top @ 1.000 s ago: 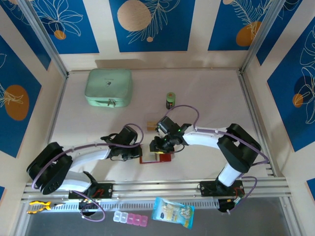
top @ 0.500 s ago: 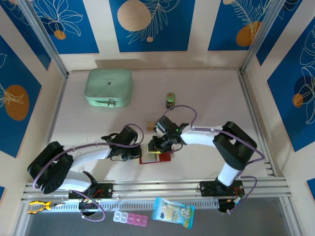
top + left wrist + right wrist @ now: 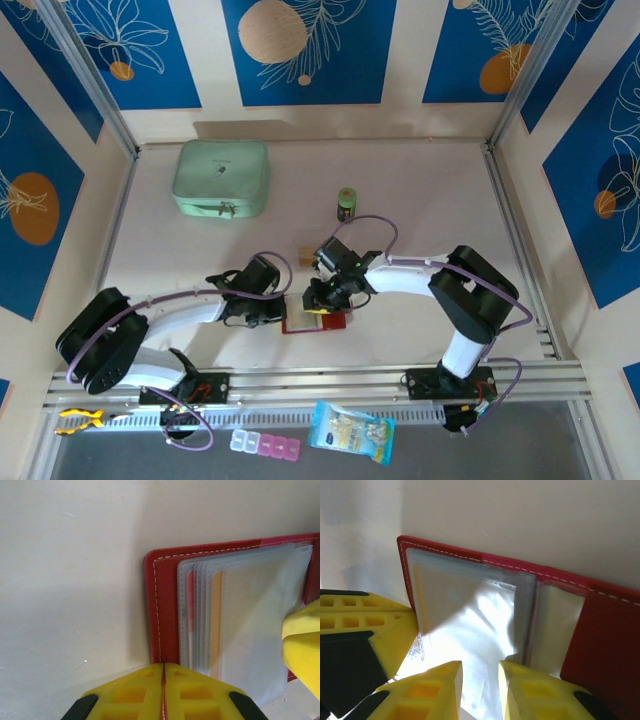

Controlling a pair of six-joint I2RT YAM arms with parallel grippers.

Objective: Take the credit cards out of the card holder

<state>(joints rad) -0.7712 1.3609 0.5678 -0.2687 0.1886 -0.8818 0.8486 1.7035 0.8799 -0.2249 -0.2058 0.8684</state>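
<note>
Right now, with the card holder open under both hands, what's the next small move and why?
Probably close the right hand on the clear sleeve under it. Its jaws stand slightly apart there, the shut left hand sits at the edge of the card holder, and an orange card shows inside.

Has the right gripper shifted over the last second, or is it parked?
Yes. The right gripper has slid slightly left, judged against the green can, staying over the card holder.

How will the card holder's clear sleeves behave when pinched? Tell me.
Likely floppy: the clear sleeves look creased and bowed. Probably slippery, given their glossy glare. The card holder looks thin, so it might slide.
</note>
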